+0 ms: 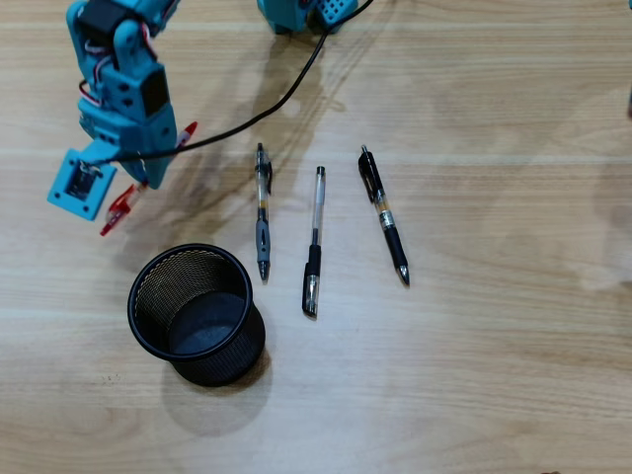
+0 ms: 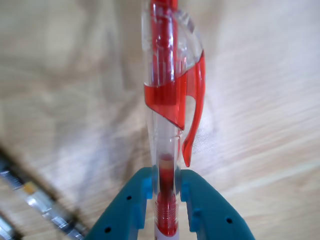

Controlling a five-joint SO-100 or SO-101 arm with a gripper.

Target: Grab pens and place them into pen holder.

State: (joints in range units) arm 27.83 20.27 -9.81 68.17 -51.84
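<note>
In the wrist view my teal gripper (image 2: pixel 165 182) is shut on the red and clear pen (image 2: pixel 167 90), which runs up out of the jaws above the table. From overhead, the gripper (image 1: pixel 148 170) sits at the upper left with the red pen (image 1: pixel 120 207) sticking out both sides of it. The black mesh pen holder (image 1: pixel 197 314) stands below it, empty. Three pens lie to the right: a clear one with a grey sleeve (image 1: pixel 263 211), a clear one with a black cap (image 1: pixel 314 242) and a black one (image 1: pixel 383 213).
A black cable (image 1: pixel 272 109) runs from the arm to the teal base (image 1: pixel 301 12) at the top edge. Two pens (image 2: pixel 37 197) show blurred at the wrist view's lower left. Light wood table (image 1: pixel 494 326) all round.
</note>
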